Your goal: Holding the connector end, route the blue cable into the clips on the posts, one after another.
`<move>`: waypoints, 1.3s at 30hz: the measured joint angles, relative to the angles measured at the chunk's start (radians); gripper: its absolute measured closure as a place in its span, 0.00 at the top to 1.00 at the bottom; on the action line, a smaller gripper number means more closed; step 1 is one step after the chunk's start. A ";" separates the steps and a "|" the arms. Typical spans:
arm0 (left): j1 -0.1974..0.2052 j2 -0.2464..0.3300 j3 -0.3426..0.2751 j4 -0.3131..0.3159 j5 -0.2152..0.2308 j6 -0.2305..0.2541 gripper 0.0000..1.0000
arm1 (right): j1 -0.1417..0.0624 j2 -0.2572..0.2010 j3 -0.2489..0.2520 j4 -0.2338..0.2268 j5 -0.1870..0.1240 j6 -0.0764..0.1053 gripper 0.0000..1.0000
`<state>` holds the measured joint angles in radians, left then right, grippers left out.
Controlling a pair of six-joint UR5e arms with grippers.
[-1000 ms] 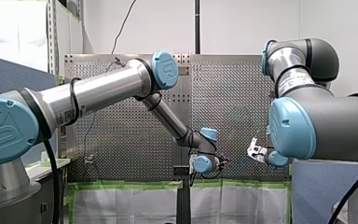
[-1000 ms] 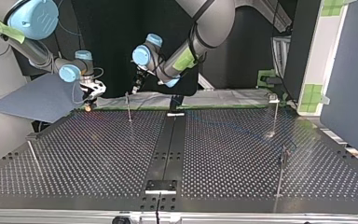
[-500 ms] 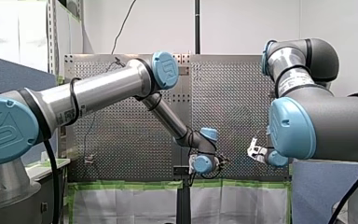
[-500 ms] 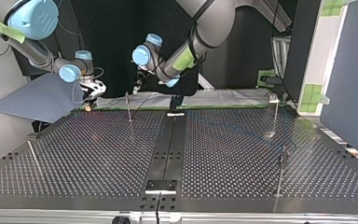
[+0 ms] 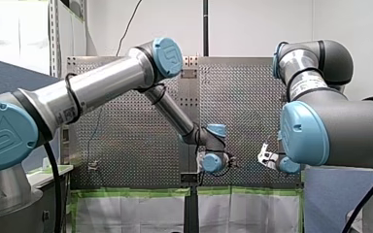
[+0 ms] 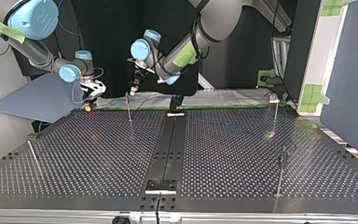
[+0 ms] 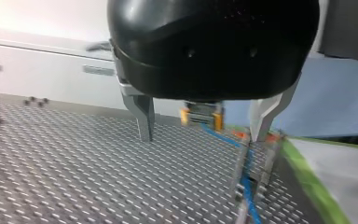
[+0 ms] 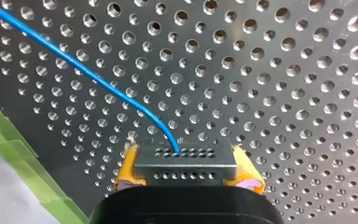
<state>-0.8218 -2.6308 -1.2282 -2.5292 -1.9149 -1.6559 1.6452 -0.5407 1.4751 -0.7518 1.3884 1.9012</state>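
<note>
Pads of my right gripper clamp the grey connector at the top view's upper left; the blue cable leaves it across the perforated table. My left gripper, fingers apart, hangs by the top of a post left of that view's centre.

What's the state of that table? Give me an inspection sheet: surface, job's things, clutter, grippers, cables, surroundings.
Surface: perforated table with a dark strip down its middle.
Job's things: blue cable leading out of the grey connector; four thin posts standing upright.
Clutter: nothing seen.
Grippers: right gripper shut on the connector, yellow pads either side of it; left gripper with jaws open and nothing between them.
Cables: black cable by my left arm's base.
Surroundings: green tape along the table's edge; blue panel behind the right gripper.
</note>
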 joint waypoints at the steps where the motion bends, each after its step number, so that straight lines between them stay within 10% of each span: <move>1: -0.005 0.008 -0.008 0.007 -0.005 -0.007 1.00 | 0.000 0.000 0.000 0.000 0.000 0.002 0.00; 39: -0.277 0.338 -0.338 0.257 -0.284 -0.250 1.00 | 0.000 0.003 0.000 0.003 -0.009 0.015 0.00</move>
<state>-1.0989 -2.2924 -1.5664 -2.2717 -2.1985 -1.9061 1.6453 -0.5379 1.4756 -0.7488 1.3792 1.9162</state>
